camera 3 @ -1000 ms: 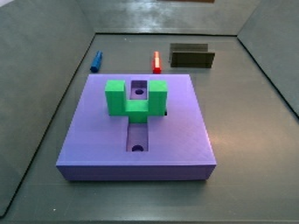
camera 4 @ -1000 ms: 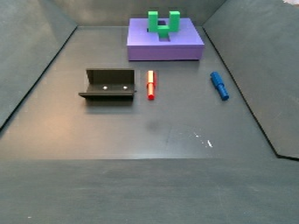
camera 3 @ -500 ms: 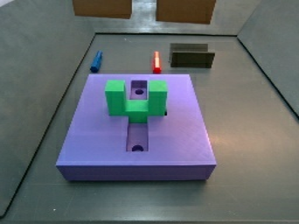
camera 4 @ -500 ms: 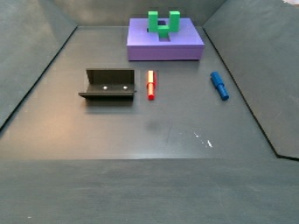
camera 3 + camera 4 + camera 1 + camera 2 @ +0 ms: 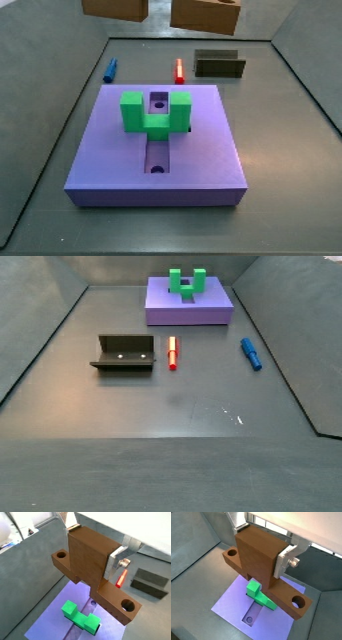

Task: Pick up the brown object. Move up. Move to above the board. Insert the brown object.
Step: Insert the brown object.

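Note:
My gripper point(image 5: 93, 545) is shut on the brown object point(image 5: 85, 562), a T-shaped wooden piece with round holes at its bar ends, and holds it high in the air. Silver fingers point(image 5: 115, 561) clamp its thick stem in both wrist views point(image 5: 262, 544). The purple-blue board point(image 5: 232, 605) lies below it, with the green U-shaped block point(image 5: 260, 596) on top and a groove with a round hole. In a side view the brown object point(image 5: 207, 14) shows at the top edge, beyond the board point(image 5: 201, 150). The gripper is out of view in a side view that shows the board point(image 5: 187, 306).
The dark fixture point(image 5: 123, 353) stands on the grey floor beside a red pen point(image 5: 173, 352). A blue pen point(image 5: 250, 353) lies further off. The same things lie behind the board in a side view: fixture point(image 5: 219, 65), red pen point(image 5: 178, 69), blue pen point(image 5: 111, 69). Grey walls surround the floor.
The brown object has come into a side view from the top edge and now reaches a little lower there. Board, pens and fixture have not moved.

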Tool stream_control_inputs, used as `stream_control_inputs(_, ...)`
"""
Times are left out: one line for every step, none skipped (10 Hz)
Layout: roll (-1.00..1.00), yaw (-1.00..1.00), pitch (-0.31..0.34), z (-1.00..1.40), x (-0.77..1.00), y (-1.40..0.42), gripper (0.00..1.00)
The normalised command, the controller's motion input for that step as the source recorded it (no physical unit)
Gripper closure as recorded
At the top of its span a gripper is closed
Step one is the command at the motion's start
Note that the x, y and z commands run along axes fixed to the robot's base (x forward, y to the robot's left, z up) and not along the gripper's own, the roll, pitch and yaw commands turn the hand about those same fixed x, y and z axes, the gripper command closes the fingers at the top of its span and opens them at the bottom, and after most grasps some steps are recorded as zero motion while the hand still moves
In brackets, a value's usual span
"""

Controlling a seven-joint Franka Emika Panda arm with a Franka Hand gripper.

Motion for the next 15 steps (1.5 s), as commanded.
stream_control_inputs(-0.02,-0.73,0.0,-0.04,0.0,-0.04,1.0)
stream_control_inputs(0.0,-0.55,0.0,-0.03,0.0,-0.02,1.0)
stream_control_inputs(-0.01,-0.77,0.0,-0.12,0.01,-0.07,1.0)
stream_control_inputs(-0.03,-0.84,0.0,-0.12,-0.01,-0.06,1.0)
stream_control_inputs(-0.02,-0.98,0.003,-0.12,0.0,-0.06,1.0)
stream_control_inputs(-0.02,-1.0,0.001,-0.11,0.0,-0.03,1.0)
stream_control_inputs(-0.01,-1.0,0.0,-0.11,0.0,-0.02,1.0)
stream_control_inputs(0.0,-1.0,0.0,-0.1,0.0,-0.03,1.0)
stream_control_inputs(0.0,-1.0,0.0,-0.1,0.0,-0.08,1.0)
stream_control_inputs(0.01,-1.0,0.0,-0.1,0.0,-0.11,1.0)
stream_control_inputs(0.04,-0.97,0.0,-0.09,0.0,-0.16,1.0)
stream_control_inputs(0.05,-0.97,0.0,-0.09,0.0,-0.17,1.0)
stream_control_inputs(0.05,-0.97,0.0,-0.11,0.0,-0.16,1.0)
stream_control_inputs(0.0,-0.88,0.0,-0.3,0.07,-0.19,1.0)
stream_control_inputs(-0.28,-0.71,-0.163,-0.41,0.0,0.0,1.0)
